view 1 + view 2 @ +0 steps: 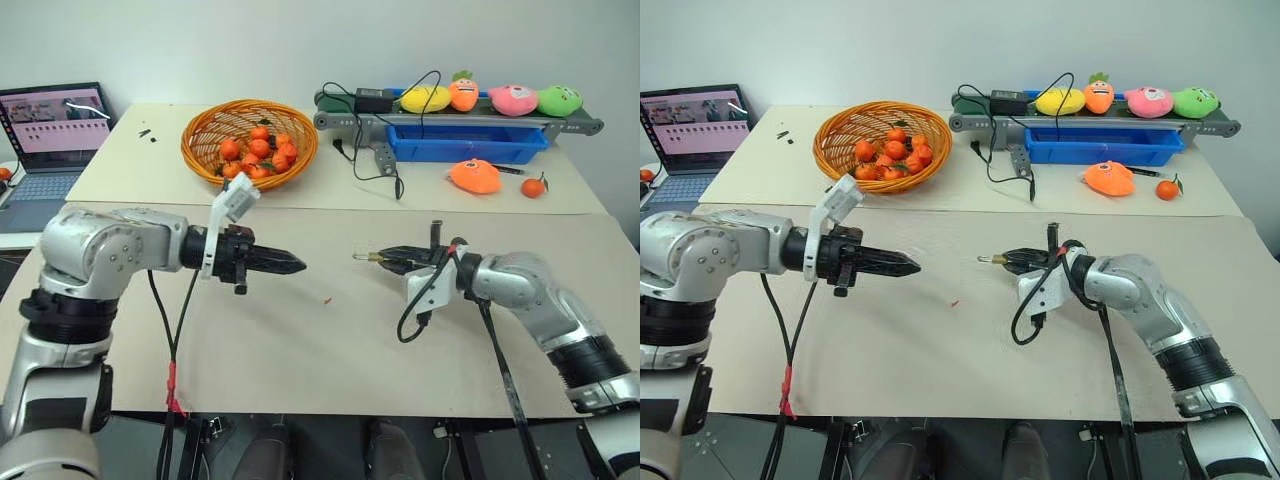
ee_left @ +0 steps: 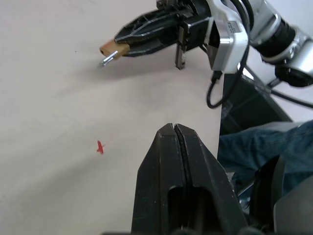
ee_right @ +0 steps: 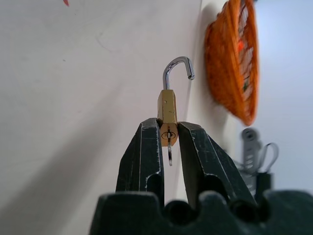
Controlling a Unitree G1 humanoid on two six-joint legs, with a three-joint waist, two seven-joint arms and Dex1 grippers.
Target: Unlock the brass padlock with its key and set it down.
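My right gripper (image 1: 388, 258) is shut on the brass padlock (image 3: 167, 104), pinching its golden body just above the beige table (image 1: 300, 340). The thin silver shackle (image 3: 175, 68) sticks out past the fingertips, and its hooked end is free of the body. The key (image 3: 169, 152) sits in the keyhole and hangs between the two fingers. The left wrist view has the padlock (image 2: 110, 49) at the right gripper's tip. My left gripper (image 1: 296, 265) is shut and holds nothing. It points toward the right gripper from the left, with a gap between them.
A wicker basket (image 1: 205, 150) of small oranges stands at the back left, with a laptop (image 1: 50, 130) further left. At the back right are a conveyor (image 1: 460, 120) with plush toys, a blue tray (image 1: 470, 142), an orange plush (image 1: 475, 176) and cables. A red scrap (image 1: 327, 299) lies between the grippers.
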